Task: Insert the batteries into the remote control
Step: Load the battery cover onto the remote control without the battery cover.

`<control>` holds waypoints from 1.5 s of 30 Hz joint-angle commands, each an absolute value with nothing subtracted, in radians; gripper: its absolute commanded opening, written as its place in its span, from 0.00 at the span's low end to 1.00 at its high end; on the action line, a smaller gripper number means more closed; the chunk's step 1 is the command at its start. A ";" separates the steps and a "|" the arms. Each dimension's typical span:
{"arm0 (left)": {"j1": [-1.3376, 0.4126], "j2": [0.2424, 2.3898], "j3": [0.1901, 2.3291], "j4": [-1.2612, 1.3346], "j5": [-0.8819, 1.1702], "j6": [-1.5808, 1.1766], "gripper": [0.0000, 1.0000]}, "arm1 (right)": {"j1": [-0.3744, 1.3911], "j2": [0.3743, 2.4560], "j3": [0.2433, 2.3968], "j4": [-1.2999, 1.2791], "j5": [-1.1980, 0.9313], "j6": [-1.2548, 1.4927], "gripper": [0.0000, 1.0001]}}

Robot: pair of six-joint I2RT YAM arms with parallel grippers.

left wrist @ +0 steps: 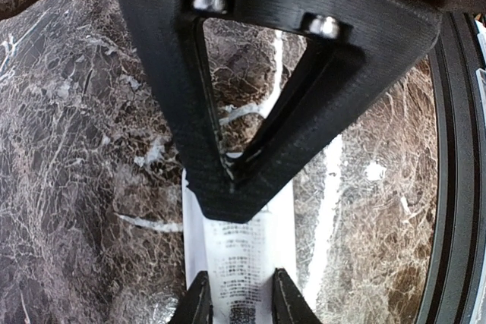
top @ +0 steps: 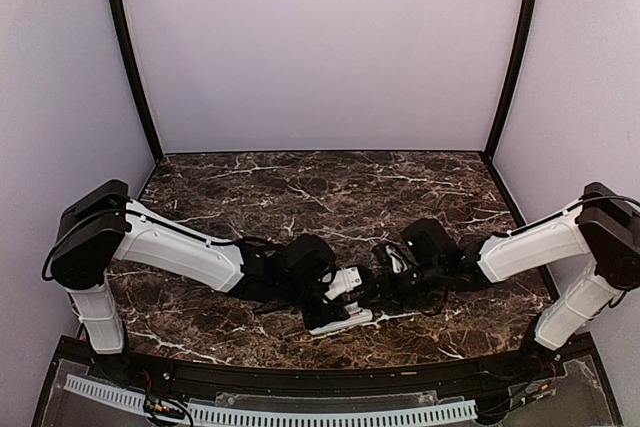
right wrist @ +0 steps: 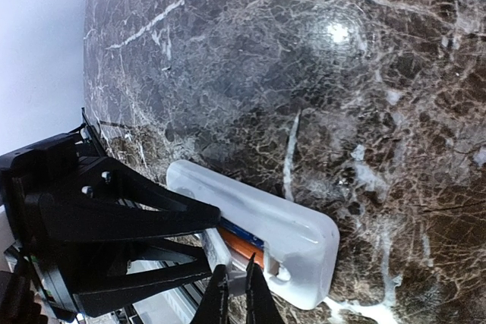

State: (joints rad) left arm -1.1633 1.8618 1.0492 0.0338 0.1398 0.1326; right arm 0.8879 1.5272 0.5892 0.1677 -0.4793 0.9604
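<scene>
Dark brown marble with white veins covers the table (top: pixel 250 187), and pale purple walls (top: pixel 320 47) stand around it. From above, you can see the remote control (top: pixel 341 319) lying toward 6 o'clock from the table's middle, near the front edge. Your left arm (top: pixel 180 247) reaches in from 9 o'clock and your right arm (top: pixel 530 247) from 3 o'clock, and they meet over it.

Your left gripper (left wrist: pixel 241 277) is grasping the remote control. In the left wrist view one finger presses on each long side of the white body, which has small printed text on it. At 12 o'clock from those fingers, one big black finger of your right gripper (right wrist: pixel 237 294) points down, and its tip looks to be touching the remote.

In the right wrist view the remote lies back side up, running from 10 o'clock to 4 o'clock, with its compartment open. One orange battery (right wrist: pixel 244 248) sits inside (a bit of blue shows just beside it, at its 11 o'clock). Your right gripper's fingers are at 6 o'clock from the battery, with only a thin gap between them. You cannot tell whether they pinch anything
</scene>
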 commanded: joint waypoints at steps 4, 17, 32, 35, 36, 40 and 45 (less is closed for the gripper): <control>-1.169 1.891 1.058 -0.063 0.138 0.164 0.25 | 0.900 1.568 0.621 0.116 -0.464 0.922 0.12; -1.169 1.897 1.056 -0.103 0.106 0.187 0.23 | 0.899 1.500 0.682 -0.045 -0.407 0.850 0.21; -1.169 1.900 1.052 -0.104 0.094 0.181 0.22 | 0.899 1.543 0.683 -0.004 -0.453 0.863 0.08; -1.169 1.901 1.052 -0.104 0.091 0.181 0.22 | 0.899 1.552 0.684 -0.004 -0.457 0.865 0.07; -1.169 1.901 1.052 -0.103 0.091 0.181 0.22 | 0.899 1.554 0.682 -0.004 -0.459 0.865 0.07; -1.169 1.903 1.051 -0.101 0.086 0.181 0.22 | 0.899 1.559 0.678 -0.004 -0.466 0.871 0.04; -1.169 1.904 1.051 -0.104 0.082 0.183 0.23 | 0.899 1.577 0.669 0.045 -0.476 0.880 0.01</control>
State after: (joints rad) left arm -1.1656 1.8683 1.0649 0.0105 0.1074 0.1768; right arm 0.8940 1.5486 0.6750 -0.0208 -0.4511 0.8722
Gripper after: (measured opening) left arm 0.226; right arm 0.024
